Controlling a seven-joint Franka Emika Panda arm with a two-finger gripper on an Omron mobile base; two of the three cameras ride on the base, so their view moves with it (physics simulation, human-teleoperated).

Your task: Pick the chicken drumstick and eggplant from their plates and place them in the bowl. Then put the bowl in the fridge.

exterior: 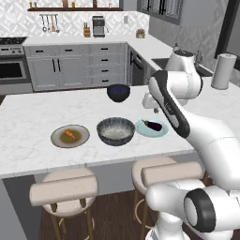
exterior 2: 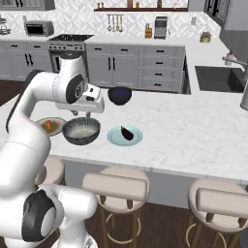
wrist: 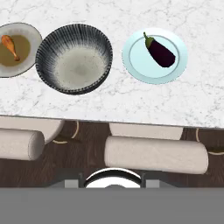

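Two foods are seen on their plates: the chicken drumstick [wrist: 9, 46] on the olive-brown plate [wrist: 24, 33], the eggplant [wrist: 160, 52] on the pale teal plate [wrist: 175, 70]. Between them the bowl [wrist: 73, 58] stands empty on the marble counter [wrist: 131, 105]. High up, off to the side of it, the gripper [exterior 2: 82, 116] is held; its opening cannot be told.

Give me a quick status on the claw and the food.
Claw high up, off to the side of the bowl, state unclear. Chicken drumstick on olive plate, eggplant on teal plate. Bowl empty. Nothing blocking.
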